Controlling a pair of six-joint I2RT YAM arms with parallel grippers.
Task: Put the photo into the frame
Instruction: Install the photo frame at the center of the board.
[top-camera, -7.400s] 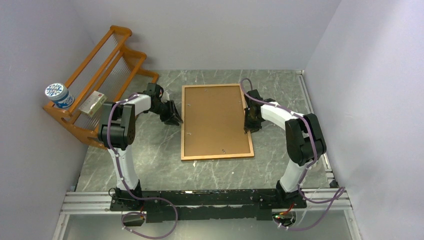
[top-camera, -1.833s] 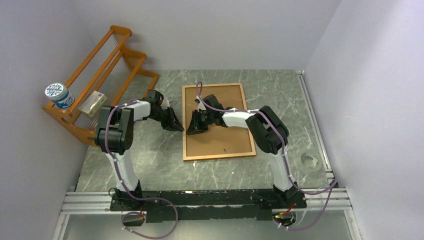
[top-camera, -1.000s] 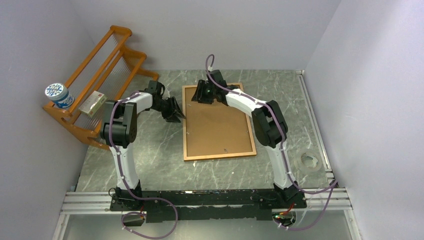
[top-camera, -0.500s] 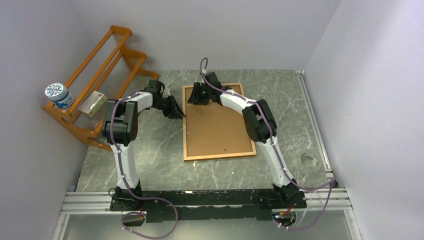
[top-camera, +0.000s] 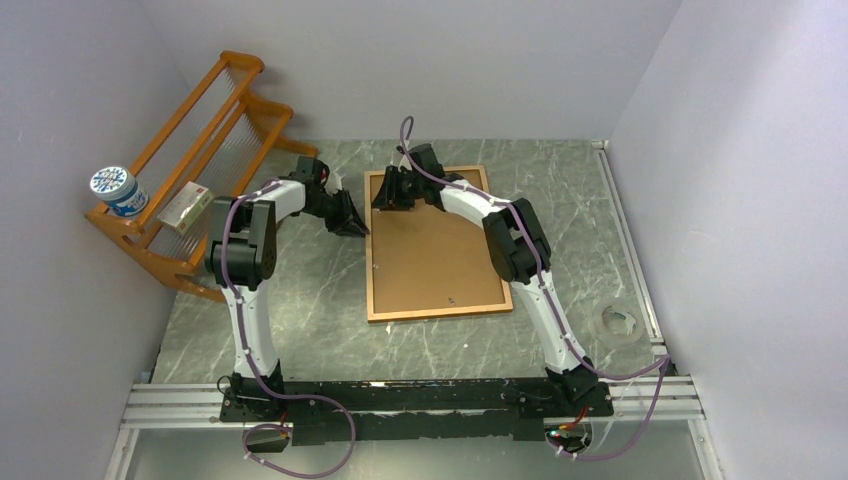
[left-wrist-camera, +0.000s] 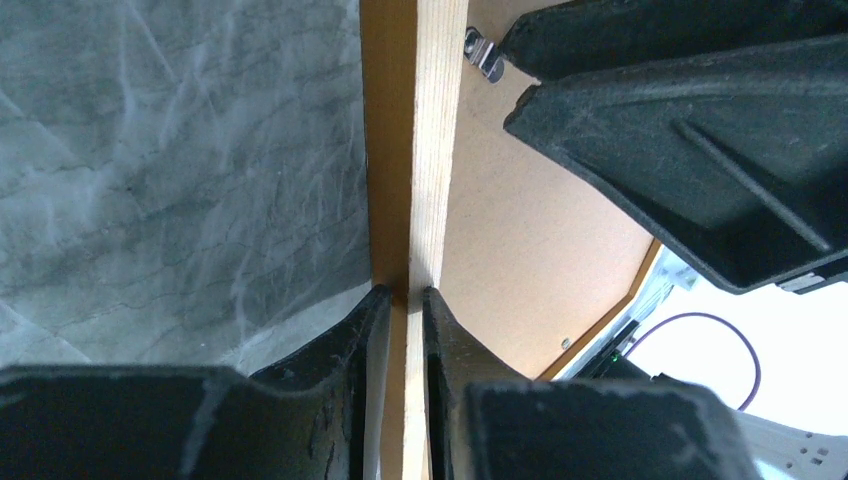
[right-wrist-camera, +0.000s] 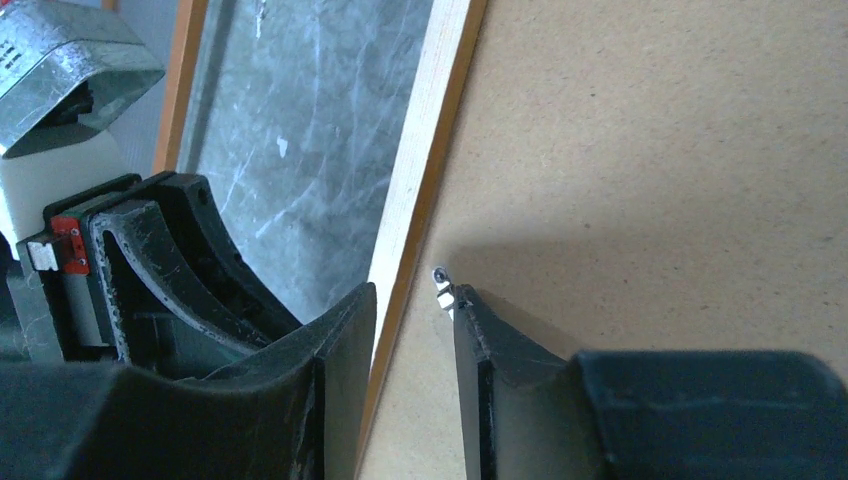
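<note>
My left gripper (left-wrist-camera: 404, 293) pinches the frame (left-wrist-camera: 428, 150) by its left rail | my right gripper (right-wrist-camera: 413, 296) is over the backing just inside that rail, jaws spread, one finger beside a metal clip (right-wrist-camera: 441, 278).

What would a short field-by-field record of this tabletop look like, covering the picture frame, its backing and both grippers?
frame: thin orange-brown wooden picture frame, lying flat on the grey marbled table, back upward
backing: plain brown board, seated inside the frame
left arm: left gripper closed on the frame's left rail
right arm: right gripper open, over the backing just inside the same rail farther from the bases, beside a small metal clip
photo: not visible in any view
</note>
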